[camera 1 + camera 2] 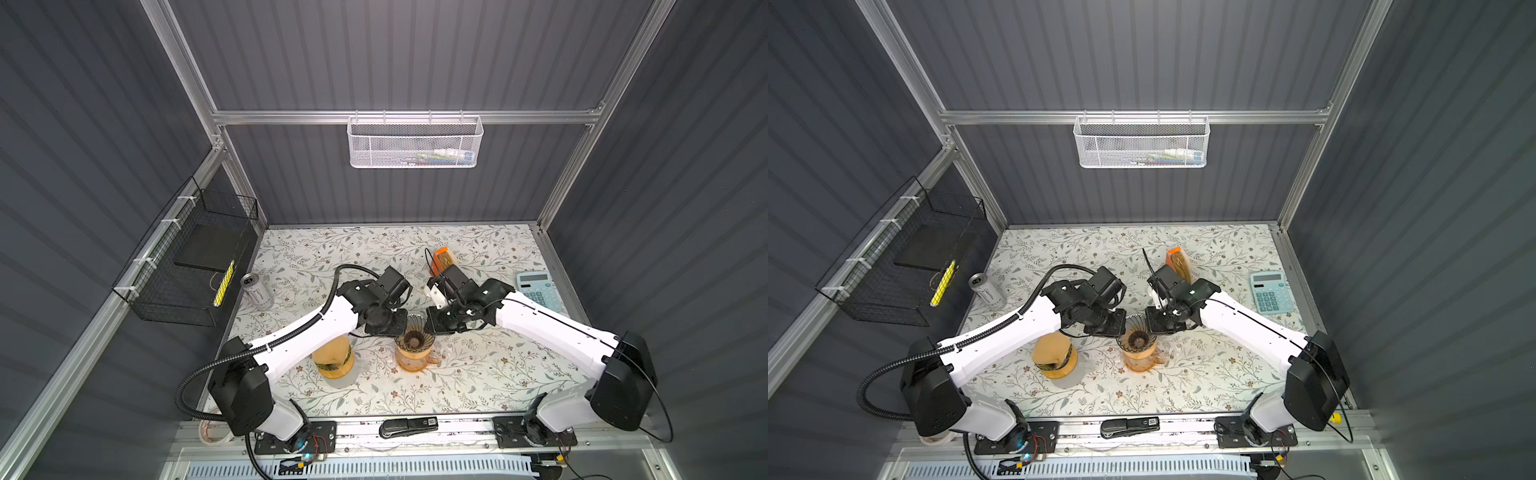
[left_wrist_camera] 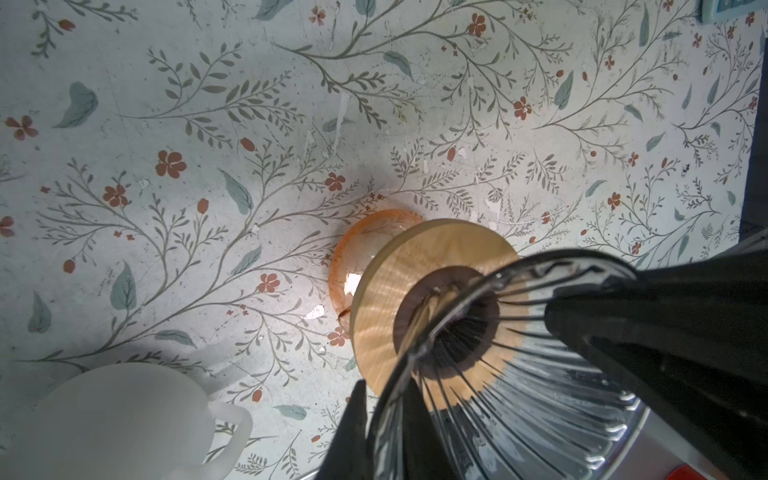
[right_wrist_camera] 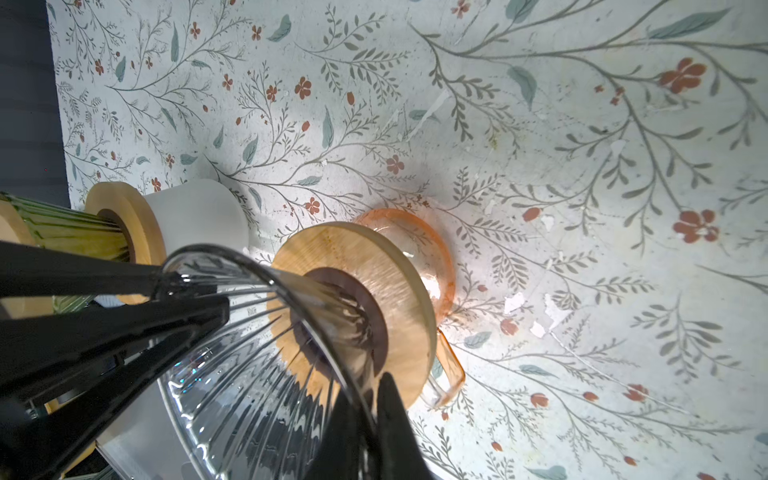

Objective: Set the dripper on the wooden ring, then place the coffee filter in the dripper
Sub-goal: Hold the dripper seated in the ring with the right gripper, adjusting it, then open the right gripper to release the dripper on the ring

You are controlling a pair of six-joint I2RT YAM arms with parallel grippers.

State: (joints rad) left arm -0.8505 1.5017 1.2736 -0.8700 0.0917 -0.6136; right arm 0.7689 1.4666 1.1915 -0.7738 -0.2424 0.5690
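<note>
At dripper (image 1: 414, 337) rim: right gripper (image 3: 365, 392) pinched shut on glass; left gripper (image 2: 384, 392) astride rim, clamp uncertain. Dripper empty, atop amber server (image 1: 411, 360). Apparent brown filters (image 1: 445, 262) in orange-topped holder (image 1: 440, 252), back. Best: one gripper steadies rim, other fetches filter.

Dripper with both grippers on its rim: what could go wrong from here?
The left gripper and the right gripper straddle the rim of the glass dripper from opposite sides; uneven pulls could tip it off the orange cup. The left arm passes close by the second dripper and might knock it.
</note>
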